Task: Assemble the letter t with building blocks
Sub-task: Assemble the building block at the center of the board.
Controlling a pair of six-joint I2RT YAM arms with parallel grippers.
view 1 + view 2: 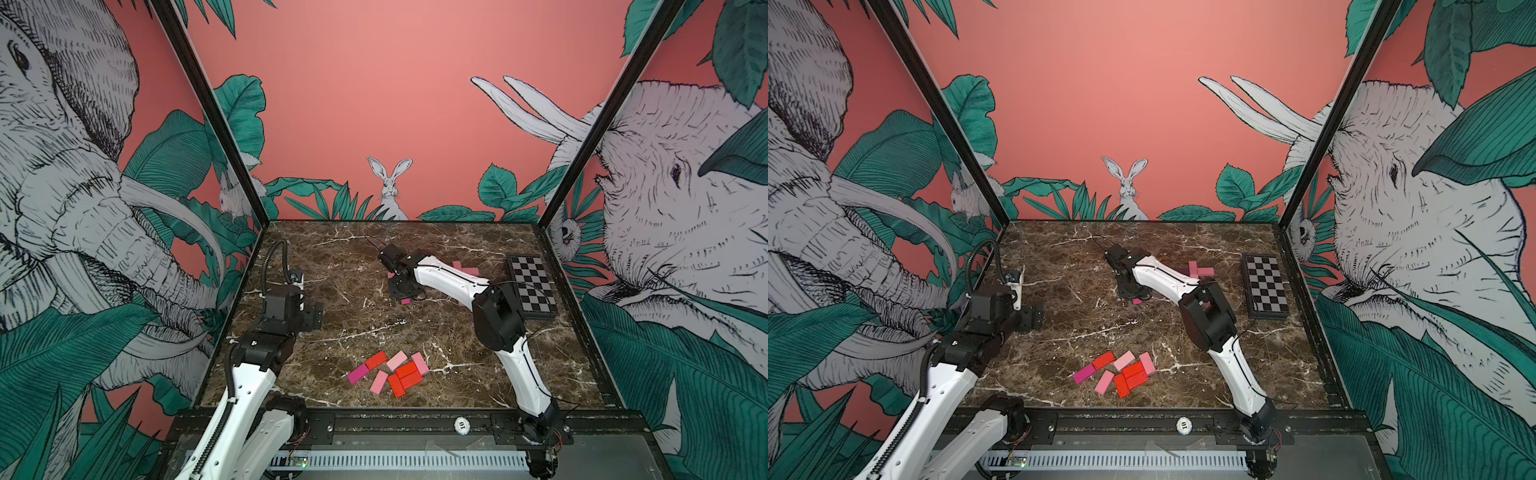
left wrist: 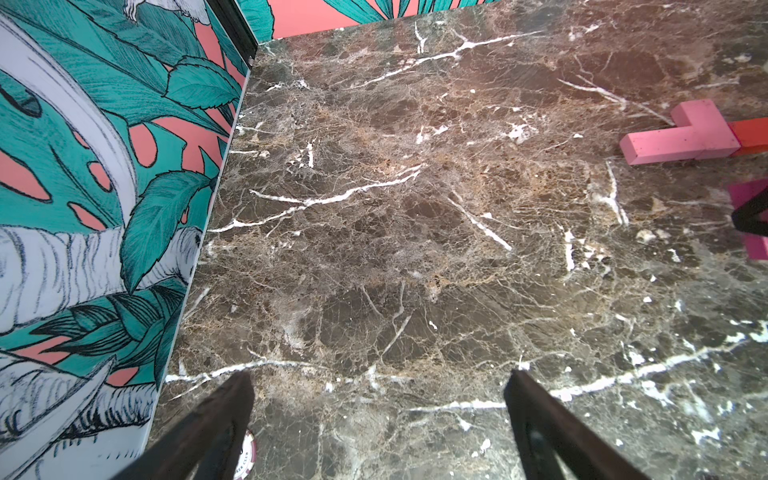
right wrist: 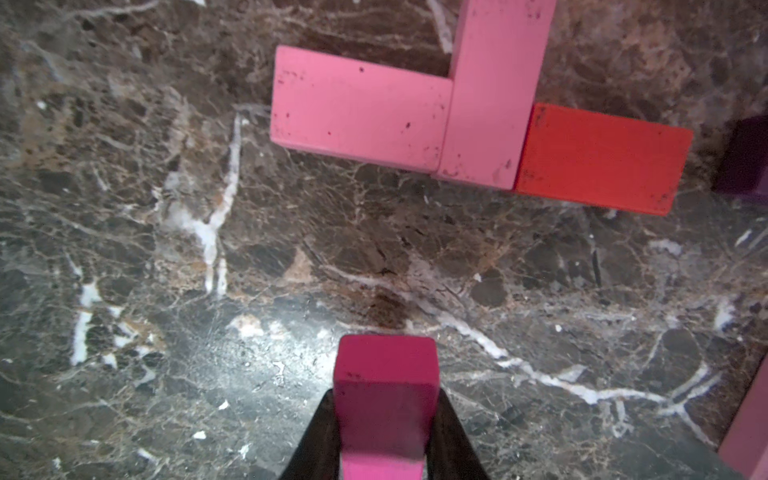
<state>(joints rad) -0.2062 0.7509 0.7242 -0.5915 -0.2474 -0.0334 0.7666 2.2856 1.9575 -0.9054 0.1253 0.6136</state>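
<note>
My right gripper (image 3: pixel 386 436) is shut on a magenta block (image 3: pixel 386 390), held low over the marble table near its middle. In both top views the gripper (image 1: pixel 401 293) (image 1: pixel 1133 296) shows a bit of that block (image 1: pixel 406 301) under it. Just beyond it lie a pink block (image 3: pixel 357 112), a lighter pink block (image 3: pixel 494 91) and a red block (image 3: pixel 598 158), joined in a partial cross, with a dark purple block (image 3: pixel 744 158) beside them. Several loose blocks (image 1: pixel 395 372) (image 1: pixel 1121 372) lie near the front edge. My left gripper (image 2: pixel 380 378) (image 1: pixel 313 316) hangs open and empty at the left.
A black-and-white checkered board (image 1: pixel 532 286) (image 1: pixel 1264 286) lies at the right side of the table. A poker chip (image 1: pixel 461 424) sits on the front rail. Patterned walls (image 2: pixel 104 208) close in the table on three sides.
</note>
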